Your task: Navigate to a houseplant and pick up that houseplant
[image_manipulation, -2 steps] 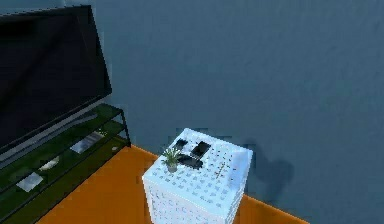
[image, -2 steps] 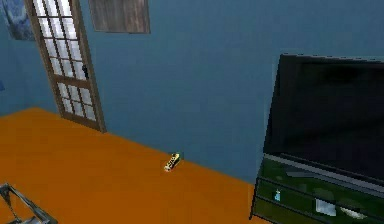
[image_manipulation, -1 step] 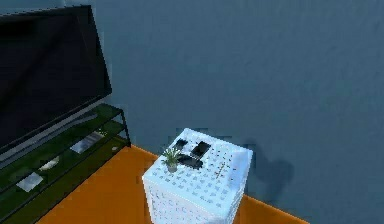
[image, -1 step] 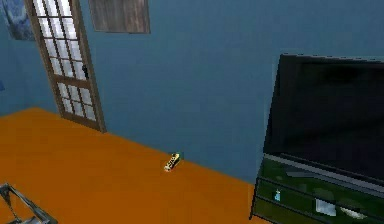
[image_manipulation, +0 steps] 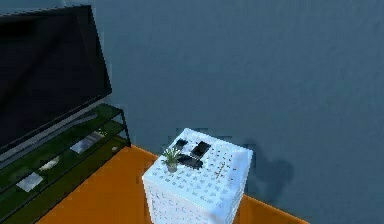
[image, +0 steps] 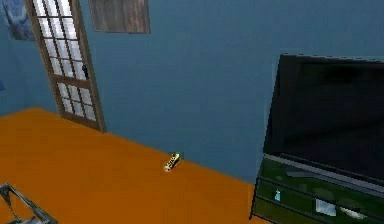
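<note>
A small houseplant [image_manipulation: 172,157] with thin green leaves in a pale pot stands on the near left part of the top of a white perforated box-like table [image_manipulation: 196,190], in the lower middle of the arm side view. Two dark flat things [image_manipulation: 195,153], like remotes, lie just right of the plant on the same top.
A big dark television [image_manipulation: 45,75] on a low dark green glass stand [image_manipulation: 60,160] takes the arm side view's left, and the television [image: 330,105] is also at the forward view's right. A small yellow and dark object [image: 172,161] lies on the orange floor. A glazed brown door [image: 65,60] stands at the far left, by blue walls.
</note>
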{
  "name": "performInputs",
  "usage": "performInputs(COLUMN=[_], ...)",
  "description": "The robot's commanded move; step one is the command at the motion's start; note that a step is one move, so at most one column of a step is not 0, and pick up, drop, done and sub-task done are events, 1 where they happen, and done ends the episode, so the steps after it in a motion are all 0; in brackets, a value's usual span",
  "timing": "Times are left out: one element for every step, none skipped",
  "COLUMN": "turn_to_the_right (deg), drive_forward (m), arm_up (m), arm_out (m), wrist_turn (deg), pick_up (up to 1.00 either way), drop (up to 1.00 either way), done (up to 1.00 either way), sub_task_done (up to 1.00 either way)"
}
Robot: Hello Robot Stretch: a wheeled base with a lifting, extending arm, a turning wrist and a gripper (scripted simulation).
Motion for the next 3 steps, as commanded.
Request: performInputs(turn_to_the_right=[0.0,0.0,0.0], drive_forward=[0.00,0.00,0.00], arm_up=[0.00,0.00,0.00], arm_out=[0.46,0.00,0.00], wrist_turn=[0.0,45.0,45.0], pick_up=[0.00,0.00,0.00], drop=[0.00,0.00,0.00], done=[0.00,0.00,0.00], sub_task_done=[0.00,0.00,0.00])
